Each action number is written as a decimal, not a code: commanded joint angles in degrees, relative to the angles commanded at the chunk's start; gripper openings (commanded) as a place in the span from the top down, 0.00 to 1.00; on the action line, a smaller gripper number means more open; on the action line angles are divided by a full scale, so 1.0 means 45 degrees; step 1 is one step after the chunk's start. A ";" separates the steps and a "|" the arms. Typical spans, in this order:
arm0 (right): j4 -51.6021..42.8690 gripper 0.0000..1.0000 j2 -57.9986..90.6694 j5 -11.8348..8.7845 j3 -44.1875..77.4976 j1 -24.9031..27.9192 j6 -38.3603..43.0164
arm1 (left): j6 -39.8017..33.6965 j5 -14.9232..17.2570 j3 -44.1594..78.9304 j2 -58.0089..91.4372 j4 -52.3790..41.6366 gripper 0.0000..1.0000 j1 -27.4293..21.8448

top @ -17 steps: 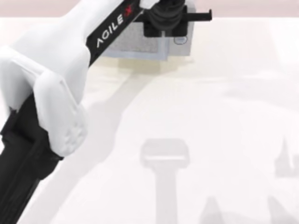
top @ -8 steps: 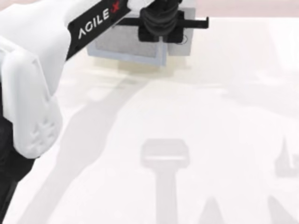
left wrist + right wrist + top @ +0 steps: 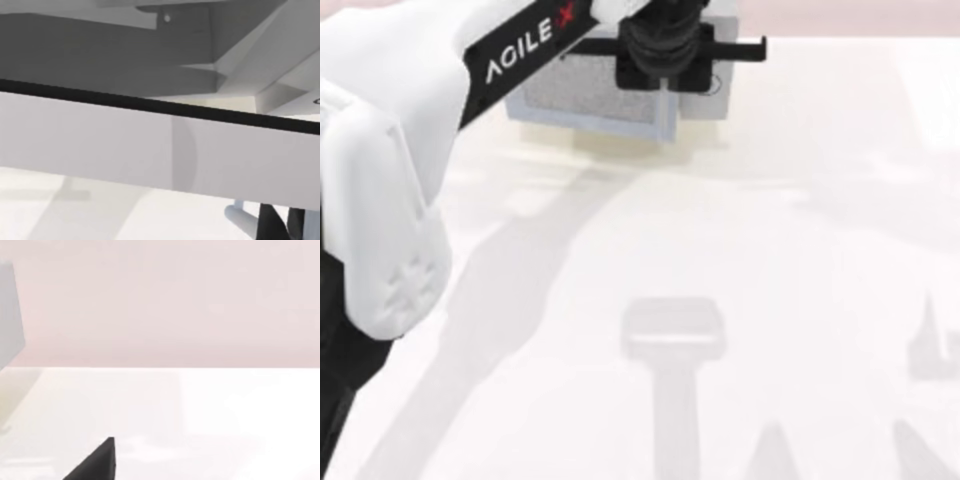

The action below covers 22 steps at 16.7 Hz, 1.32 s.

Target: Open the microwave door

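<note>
My left tool [image 3: 665, 72] sits at the far edge of the counter [image 3: 770, 260], against the handle side of the microwave door [image 3: 590, 95]. The door stands swung partly out from the microwave [image 3: 715, 100]. I cannot tell whether the left tool is open or closed. Right arm is parked; its wrist view shows only 1 dark fingertip [image 3: 97, 462].

Over the preceding second the left arm [image 3: 390, 180] swung toward the surface's left, and the microwave door [image 3: 590, 95], with the left hand [image 3: 665, 60] at its handle edge, came farther out from the microwave [image 3: 705, 95], then nearly halted.
</note>
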 joint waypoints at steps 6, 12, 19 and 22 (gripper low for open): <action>0.0000 0.00 0.0000 0.0000 0.0000 0.0000 0.0000 | 0.0000 0.0000 0.0000 0.0000 0.0000 1.00 0.0000; 0.0000 0.00 0.0000 0.0000 0.0000 0.0000 0.0000 | 0.0000 0.0000 0.0000 0.0000 0.0000 1.00 0.0000; 0.0000 0.00 0.0000 0.0000 0.0000 0.0000 0.0000 | -0.0043 0.0058 -0.0013 0.0062 0.0009 1.00 -0.0101; 0.0000 0.00 0.0000 0.0000 0.0000 0.0000 0.0000 | 0.0231 0.0088 -0.0540 -0.0339 0.0356 1.00 -0.0015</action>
